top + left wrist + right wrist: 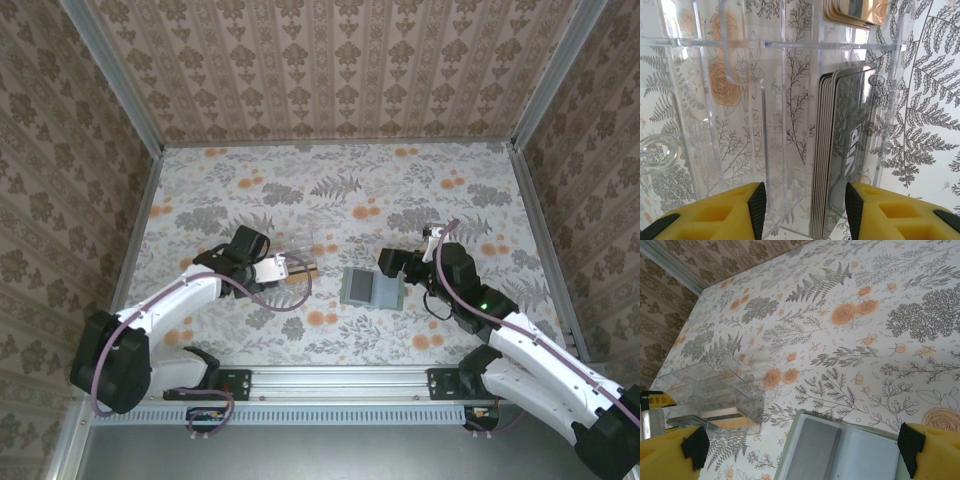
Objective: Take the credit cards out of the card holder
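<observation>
An object lies open and flat mid-table, blue-grey inside (pixel 867 455), with a dark grey panel (pixel 812 452) on its left half; whether that is a card or a pocket I cannot tell. My right gripper (pixel 802 445) hangs open over it, one pad at each side, and stands at that object's right end (pixel 396 272). Black cards with white marks (pixel 847 160) stand on edge in the card holder, a clear plastic case (pixel 765 100). Tan-orange cards with a dark stripe (pixel 727 418) lie in that case too. My left gripper (pixel 802 212) is open at the case (pixel 296 266).
The clear case (pixel 305 248) sits left of the blue-grey object on the floral tabletop, a few centimetres apart. Patterned walls with metal frame rails (pixel 140 230) enclose the table on three sides. Bare floral surface (pixel 865 340) stretches beyond the blue-grey object.
</observation>
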Controlling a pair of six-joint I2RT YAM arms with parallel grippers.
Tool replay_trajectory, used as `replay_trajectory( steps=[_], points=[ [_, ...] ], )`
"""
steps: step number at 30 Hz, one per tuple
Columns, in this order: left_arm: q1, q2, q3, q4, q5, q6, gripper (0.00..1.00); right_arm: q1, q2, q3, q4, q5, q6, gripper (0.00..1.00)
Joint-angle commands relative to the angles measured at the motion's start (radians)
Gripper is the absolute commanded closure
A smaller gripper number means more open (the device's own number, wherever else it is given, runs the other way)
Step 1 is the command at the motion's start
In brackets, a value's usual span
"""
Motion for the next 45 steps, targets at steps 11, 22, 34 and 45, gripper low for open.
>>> replay_trajectory(
  steps=[11, 22, 34, 45],
  points=[
    [0.007, -0.146, 0.093, -0.068, 0.066, -0.204, 0.44, -0.008, 0.05, 0.016, -0.01, -0.03, 0.006, 0.0],
    [0.051, -0.192, 0.242, -0.084, 0.052, -0.813, 0.0, -0.013, 0.103, 0.06, -0.073, 0.043, 0.01, 0.0],
    [0.067, -0.133, 0.332, -0.133, 0.13, -1.113, 0.01, -0.013, 0.116, 0.101, -0.162, -0.005, -0.006, 0.0],
    [-0.21, 0.015, 0.341, -0.078, -0.003, -1.355, 0.16, -0.002, 0.186, 0.103, -0.239, -0.072, 0.023, 0.0]
  ],
)
